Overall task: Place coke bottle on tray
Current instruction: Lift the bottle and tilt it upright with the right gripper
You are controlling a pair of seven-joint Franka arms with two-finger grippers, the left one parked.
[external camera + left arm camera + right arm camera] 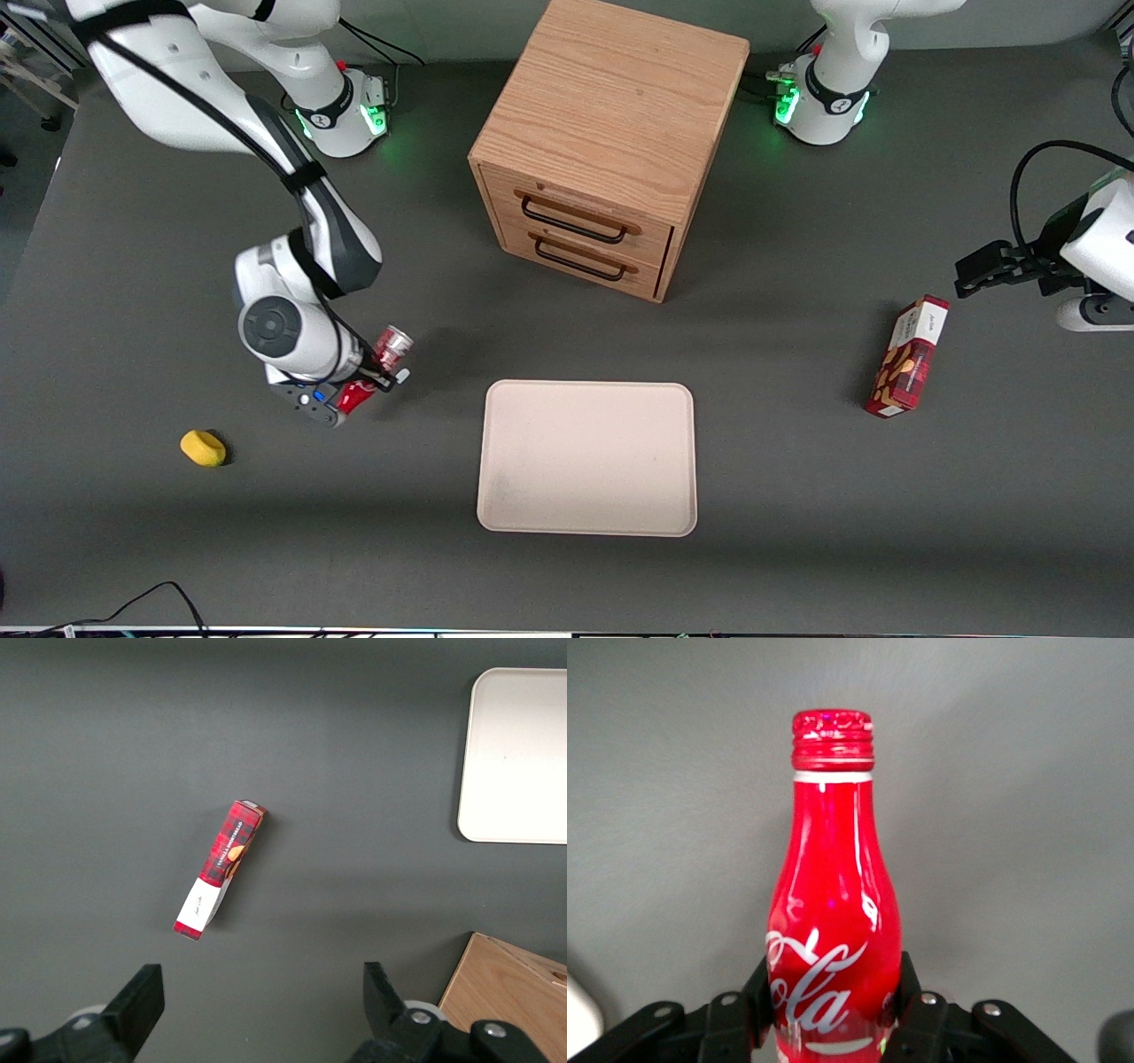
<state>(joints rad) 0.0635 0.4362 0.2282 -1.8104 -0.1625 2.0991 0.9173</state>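
My right gripper (370,372) is shut on the coke bottle (376,368), a slim red bottle with white script. It holds the bottle tilted above the table, silvery base up, beside the tray toward the working arm's end. In the right wrist view the bottle (833,921) fills the frame, red cap away from the wrist, and both fingers (908,992) press its body. The beige tray (586,457) lies flat in front of the drawer cabinet, nearer the front camera; its corner also shows in the left wrist view (514,753).
A wooden two-drawer cabinet (602,142) stands mid-table. A yellow sponge-like lump (203,447) lies on the table near the working arm. A red snack box (907,357) lies toward the parked arm's end, and also shows in the left wrist view (220,868).
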